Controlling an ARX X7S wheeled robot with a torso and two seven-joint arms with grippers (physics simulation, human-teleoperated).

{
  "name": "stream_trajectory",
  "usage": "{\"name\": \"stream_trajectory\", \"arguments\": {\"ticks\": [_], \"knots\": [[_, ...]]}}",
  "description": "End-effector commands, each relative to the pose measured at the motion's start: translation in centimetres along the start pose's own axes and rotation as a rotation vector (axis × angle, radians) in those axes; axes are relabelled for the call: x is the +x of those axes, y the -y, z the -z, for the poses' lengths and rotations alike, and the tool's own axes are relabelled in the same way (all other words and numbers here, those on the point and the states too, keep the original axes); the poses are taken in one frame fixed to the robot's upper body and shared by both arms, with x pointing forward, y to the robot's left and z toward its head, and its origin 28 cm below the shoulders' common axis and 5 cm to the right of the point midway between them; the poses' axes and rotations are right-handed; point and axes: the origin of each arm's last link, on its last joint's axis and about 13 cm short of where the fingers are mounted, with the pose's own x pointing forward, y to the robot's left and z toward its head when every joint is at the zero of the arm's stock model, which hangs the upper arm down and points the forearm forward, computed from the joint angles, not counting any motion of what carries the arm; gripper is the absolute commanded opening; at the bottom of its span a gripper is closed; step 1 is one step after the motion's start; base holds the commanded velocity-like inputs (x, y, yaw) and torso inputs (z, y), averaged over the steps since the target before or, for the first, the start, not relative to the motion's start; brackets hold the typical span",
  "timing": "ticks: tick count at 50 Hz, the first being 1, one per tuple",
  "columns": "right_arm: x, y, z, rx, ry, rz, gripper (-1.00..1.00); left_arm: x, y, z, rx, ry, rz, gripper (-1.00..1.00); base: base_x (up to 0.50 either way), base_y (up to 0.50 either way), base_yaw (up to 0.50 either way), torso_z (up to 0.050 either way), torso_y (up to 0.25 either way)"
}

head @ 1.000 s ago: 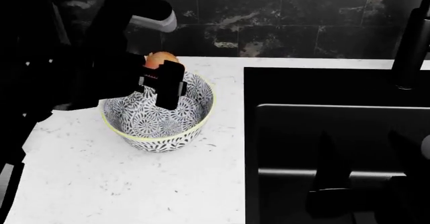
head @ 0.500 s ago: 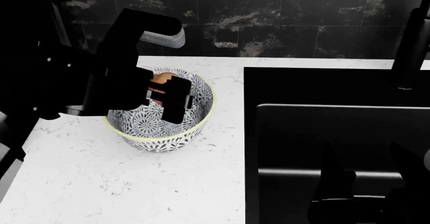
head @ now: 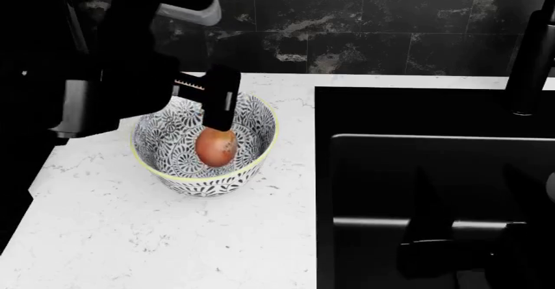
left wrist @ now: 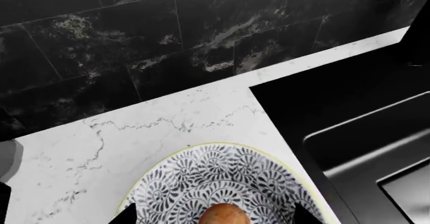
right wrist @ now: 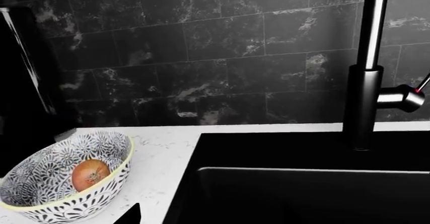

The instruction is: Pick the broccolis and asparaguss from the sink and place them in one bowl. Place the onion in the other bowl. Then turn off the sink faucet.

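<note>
- White marble counter (head: 173, 237) meets the black sink (head: 433, 172).
- Onion (head: 216, 147) rests in the patterned bowl (head: 165, 162), long axis near upright.
- Left gripper (head: 218, 110) hovers above the onion, fingers spread, empty.
- Right gripper (head: 468, 237): state unclear.

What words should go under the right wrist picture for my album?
An onion sits inside a patterned bowl on the white counter, beside the black sink and faucet.

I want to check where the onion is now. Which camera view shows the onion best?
The head view: the whole onion lies inside the patterned bowl, below the left tool. The right wrist view shows it about as large, inside the bowl. The left wrist view crops it at the picture's edge.
</note>
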Motion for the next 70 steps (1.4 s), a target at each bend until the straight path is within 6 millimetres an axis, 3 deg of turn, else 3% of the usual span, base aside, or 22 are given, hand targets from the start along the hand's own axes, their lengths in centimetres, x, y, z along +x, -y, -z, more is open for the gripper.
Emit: {"name": "stream_trajectory", "arguments": {"ticks": [1,9,23,35,45,52,64,70], "knots": [[0.6,-0.1,-0.9,-0.04,0.009,-0.012,1.0,-2.7,0.8,0.8,0.048,0.107,-0.007,1.0,0.0,0.0,0.0,0.0,0.0],[0.3,-0.2,-0.9,-0.036,0.024,-0.007,1.0,-3.2,1.1,1.0,0.044,0.12,0.007,1.0,0.0,-0.01,0.0,0.0,0.0],[0.2,-0.1,-0.7,-0.056,0.006,-0.006,1.0,-4.5,1.7,1.3,0.049,0.145,0.035,1.0,0.0,-0.5,0.0,0.0,0.0],[0.4,-0.3,-1.2,-0.061,0.018,-0.01,1.0,-5.1,1.0,1.5,0.034,0.155,0.018,1.0,0.0,-0.5,0.0,0.0,0.0],[0.9,-0.3,-1.5,-0.056,0.039,-0.007,1.0,-5.3,0.6,3.6,0.029,0.169,-0.01,1.0,0.0,-0.5,0.0,0.0,0.0],[1.3,0.1,-1.4,-0.057,0.054,0.026,1.0,-5.7,-0.7,3.6,-0.018,0.203,-0.048,1.0,0.0,-0.5,0.0,0.0,0.0],[3.3,0.6,-2.0,-0.075,0.07,0.04,1.0,-6.6,-1.7,6.6,0.013,0.243,-0.157,1.0,0.0,-0.5,0.0,0.0,0.0],[3.4,0.4,-2.3,-0.103,0.064,0.043,1.0,-6.7,-2.5,7.2,-0.01,0.239,-0.189,1.0,0.0,-0.5,0.0,0.0,0.0]]}}
